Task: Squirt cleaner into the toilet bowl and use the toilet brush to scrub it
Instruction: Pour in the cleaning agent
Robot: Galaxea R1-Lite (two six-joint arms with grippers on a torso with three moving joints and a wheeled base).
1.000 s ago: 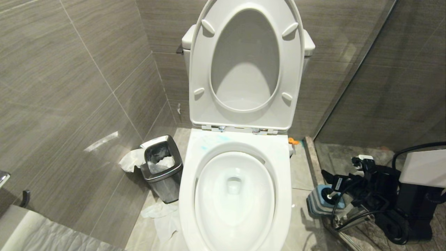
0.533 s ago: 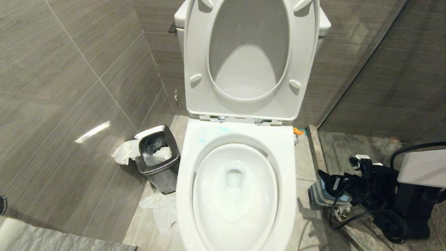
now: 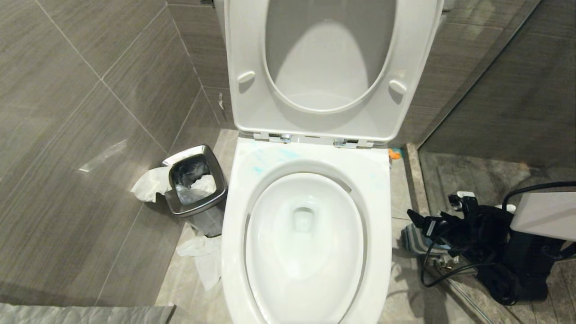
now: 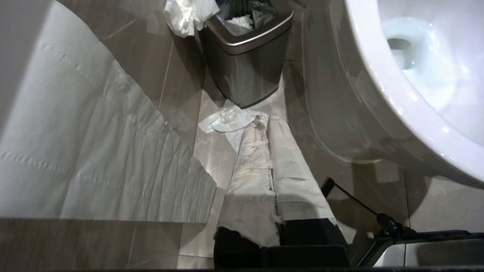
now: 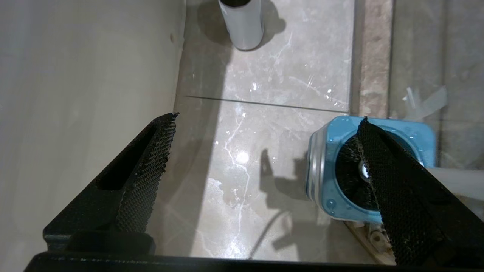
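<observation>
Our R hand [image 5: 264,151] hangs low over the floor on the right of the toilet [image 3: 306,234], jaws spread wide, nothing between them. L hand [image 4: 264,124] is parked on the other side, pads pressed together and empty, pointing at the floor near the bin [image 4: 245,56].

What the next move turns on: the brush [image 5: 355,173] sits right of our R hand, just beside it. Its black head is down in the blue holder [image 5: 325,151], and one finger crosses in front of it in the wrist view. The white handle [image 5: 453,179] runs off to the right, blurred, so its long axis looks tilted away from us, but we can't tell how steep.

The cleaner [image 5: 244,26] stands upright farther off, near the toilet's side and well apart from the holder; we see only its lower body here. In the head view just an orange bit [image 3: 394,154] shows at the far right corner of the toilet, prob. its collar.

R arm is plainly nearer to both; L has the toilet in its way. Judging by the task, cleaner goes first, so we'd need to reach farther along the toilet side, w/ jaws set across the bottle's upright axis. Bowl [image 3: 303,243] looks open and ready, seat and lid [image 3: 328,121] up.
</observation>
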